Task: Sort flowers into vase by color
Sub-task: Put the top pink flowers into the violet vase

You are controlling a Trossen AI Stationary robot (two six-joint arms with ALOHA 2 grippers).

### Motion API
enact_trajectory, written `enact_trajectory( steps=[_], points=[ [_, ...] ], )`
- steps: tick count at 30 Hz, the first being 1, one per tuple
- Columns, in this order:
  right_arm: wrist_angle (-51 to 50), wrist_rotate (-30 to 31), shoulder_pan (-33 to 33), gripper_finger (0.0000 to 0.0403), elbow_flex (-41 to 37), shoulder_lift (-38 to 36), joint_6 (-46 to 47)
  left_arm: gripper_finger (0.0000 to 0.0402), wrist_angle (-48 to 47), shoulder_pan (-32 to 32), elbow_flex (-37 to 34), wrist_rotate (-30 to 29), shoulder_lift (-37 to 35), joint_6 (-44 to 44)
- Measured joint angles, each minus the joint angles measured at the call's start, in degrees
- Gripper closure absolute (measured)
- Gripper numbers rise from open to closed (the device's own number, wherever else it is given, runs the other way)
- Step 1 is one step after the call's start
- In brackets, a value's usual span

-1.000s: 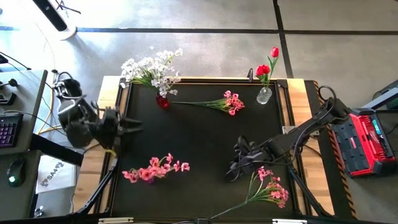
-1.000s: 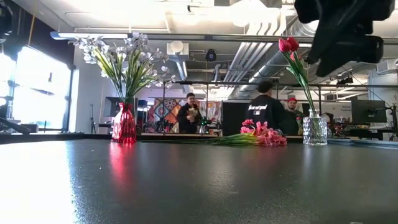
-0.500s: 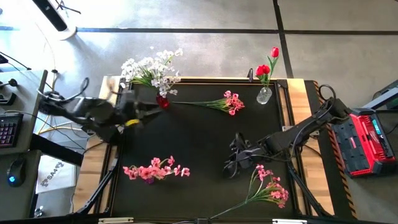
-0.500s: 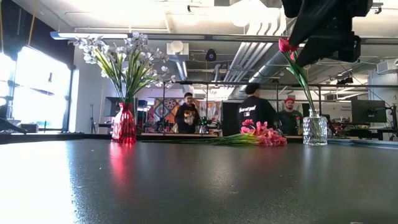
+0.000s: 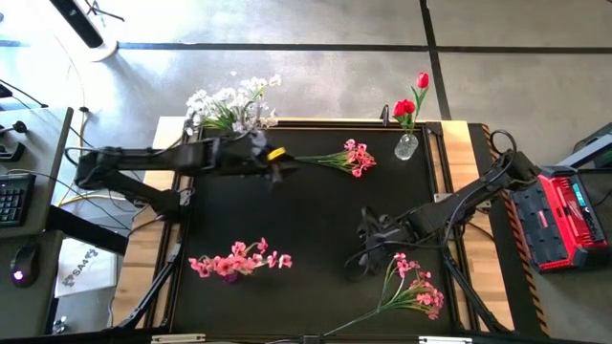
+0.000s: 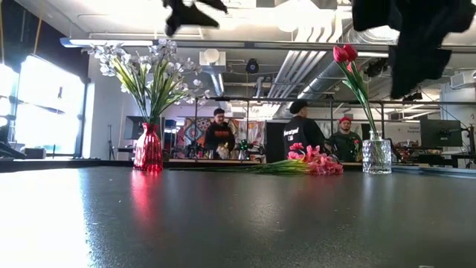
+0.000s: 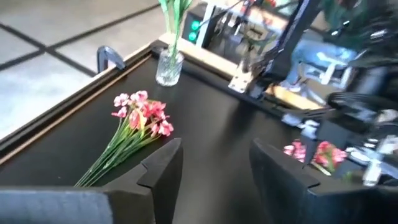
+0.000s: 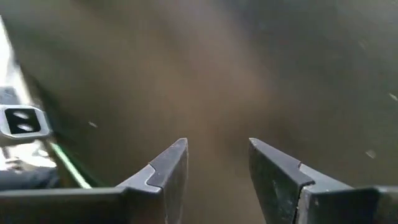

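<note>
Nearest the front edge of the black table [image 5: 316, 220]: one pink spray [image 5: 416, 290] lying flat at front right, another pink bunch [image 5: 239, 260] at front left, standing in a small purple vase. Right gripper [image 5: 361, 256] hangs low just beside the front-right spray, arm stretched in from the right edge, fingers angled down at the tabletop; in its wrist view the two fingers [image 8: 166, 168] stand apart with nothing between them, bare table beyond. Left arm reaches straight across the back of the table from the left side, nearly horizontal, left gripper [image 5: 277, 167] raised above the surface near the stem end of a third pink spray [image 5: 356, 157]. Its fingers [image 7: 163, 163] are parted, empty, pointing toward that spray. At the back edge: red vase [image 6: 148, 147] with white flowers [image 5: 229, 105] on the left, clear glass vase [image 5: 406, 146] with red tulips [image 5: 413, 96] on the right. People stand in the room beyond the table.
</note>
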Motion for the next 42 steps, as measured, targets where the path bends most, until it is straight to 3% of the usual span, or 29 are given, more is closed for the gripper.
enact_trajectory(
  steps=[9, 22, 32, 42],
  points=[
    [-9.17, -0.96, 0.09, 0.0249, 0.00, 0.00, -4.69, 0.0218, 4.23, 4.41, 1.58, 5.45, 12.71, 0.08],
    [-16.39, -0.59, -0.04, 0.0249, 0.00, 0.00, -8.05, 0.0218, -16.08, 4.52, 24.34, 1.75, 33.86, 9.86],
    [-19.74, 0.29, 0.07, 0.0249, 0.00, -0.02, 3.44, 0.0201, -23.42, 8.00, 35.30, 2.57, 48.40, 17.49],
    [-19.73, -1.02, 0.04, 0.0249, 0.00, -0.03, 12.42, 0.0181, -26.20, 11.83, 43.68, -1.68, 57.66, 26.85]
  ],
)
